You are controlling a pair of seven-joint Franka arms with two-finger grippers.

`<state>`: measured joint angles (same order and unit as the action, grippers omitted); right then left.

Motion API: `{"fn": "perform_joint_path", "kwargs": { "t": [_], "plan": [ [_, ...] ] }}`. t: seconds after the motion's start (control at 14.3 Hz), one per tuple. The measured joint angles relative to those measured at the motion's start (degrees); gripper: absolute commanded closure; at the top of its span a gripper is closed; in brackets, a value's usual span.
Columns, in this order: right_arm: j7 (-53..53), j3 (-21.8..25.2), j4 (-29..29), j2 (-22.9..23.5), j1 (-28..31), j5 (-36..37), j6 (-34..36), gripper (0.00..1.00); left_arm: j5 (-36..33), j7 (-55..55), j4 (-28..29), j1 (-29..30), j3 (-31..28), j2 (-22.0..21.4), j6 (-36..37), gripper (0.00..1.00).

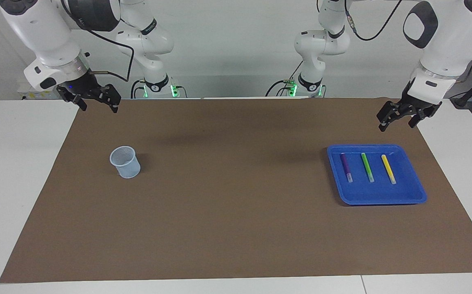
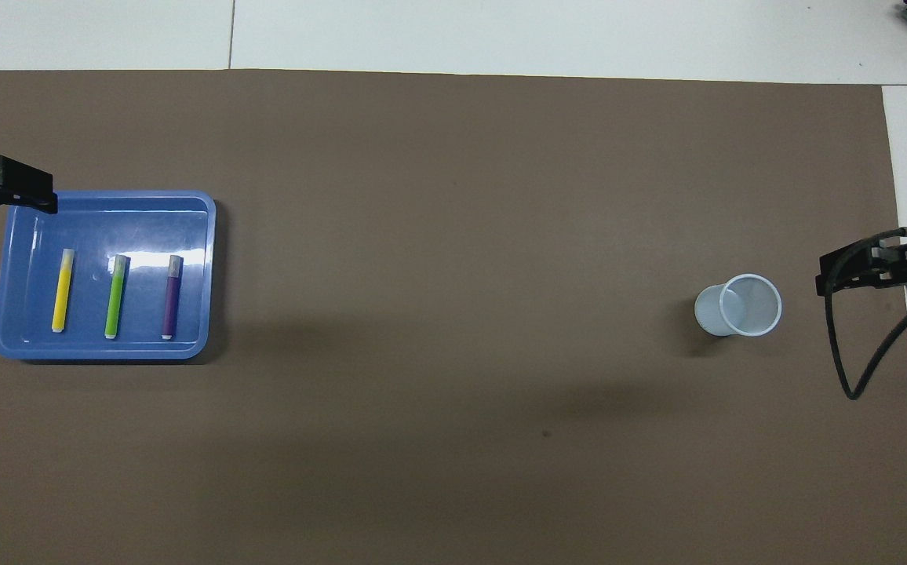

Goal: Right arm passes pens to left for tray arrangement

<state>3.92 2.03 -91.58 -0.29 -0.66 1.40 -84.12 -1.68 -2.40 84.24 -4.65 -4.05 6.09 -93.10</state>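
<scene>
The blue tray (image 1: 383, 200) (image 2: 100, 351) rests on the brown mat at the left arm's end of the table. Inside it three pens lie side by side, apart from each other: purple (image 1: 346, 166) (image 2: 172, 297), green (image 1: 367, 167) (image 2: 115, 297) and yellow (image 1: 388, 168) (image 2: 63, 290). My left gripper (image 1: 397, 124) (image 2: 6, 184) hangs open over the mat just off the tray's corner, touching nothing. My right gripper (image 1: 99, 107) (image 2: 865, 271) is open and holds nothing, raised over the mat's corner at the right arm's end, where that arm waits.
A small pale mesh cup (image 1: 125, 162) (image 2: 740, 306) stands upright on the mat toward the right arm's end. A black cable (image 2: 854, 377) loops down from the right wrist. White tabletop borders the mat on three sides.
</scene>
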Motion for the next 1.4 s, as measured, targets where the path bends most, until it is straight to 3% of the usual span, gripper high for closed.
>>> {"fn": "perform_joint_path", "kwargs": {
  "t": [0.35,1.4],
  "plan": [
    [0.0,0.0,0.0,0.0,0.0,0.0,0.0,0.0,0.0,0.0,0.0,2.1,2.4,-0.6,1.0,0.0],
    [0.0,0.0,0.0,0.0,0.0,0.0,0.0,0.0,2.9,0.0,0.0,2.2,2.6,-0.6,1.3,0.0]
  ]
}}
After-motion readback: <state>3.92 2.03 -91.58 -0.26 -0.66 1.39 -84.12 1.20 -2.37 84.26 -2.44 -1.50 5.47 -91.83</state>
